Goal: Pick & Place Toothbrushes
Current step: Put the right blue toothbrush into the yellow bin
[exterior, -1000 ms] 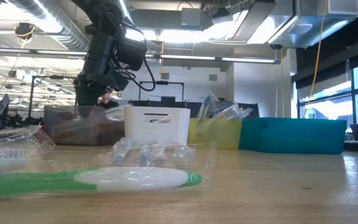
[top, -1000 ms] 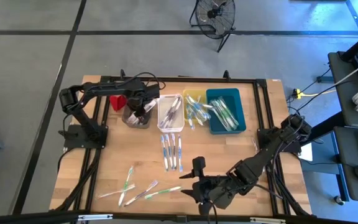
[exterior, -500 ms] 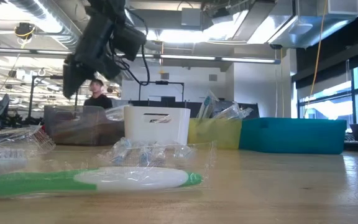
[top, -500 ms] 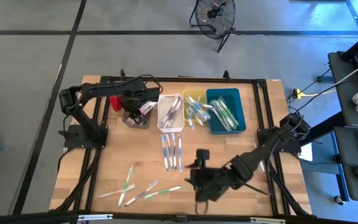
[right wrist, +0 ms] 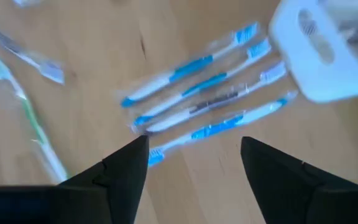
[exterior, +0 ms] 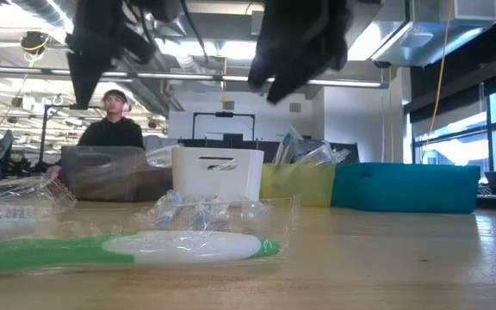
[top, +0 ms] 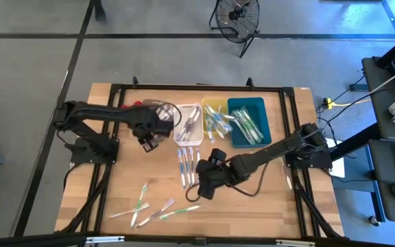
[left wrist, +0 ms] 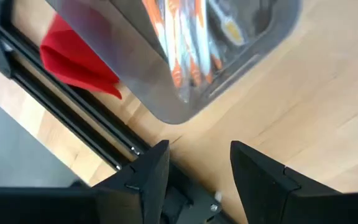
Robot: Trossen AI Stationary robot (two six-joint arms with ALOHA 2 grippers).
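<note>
Hovering mid-worktop, the right tool [top: 206, 180] gapes empty just beside four blue toothbrushes [top: 189, 167]. The left tool [top: 148, 140], also open and empty, hangs by the grey bin [left wrist: 229, 50] near the far edge.

Both my arms are dark, near-black jointed limbs with black cables trailing from their bases. My left tool [left wrist: 194, 180] ends in two matte charcoal fingers [left wrist: 148, 177] with angled, faceted faces. My right tool [right wrist: 191, 168] carries the same blunt wedge-shaped black fingers [right wrist: 126, 171].
</note>
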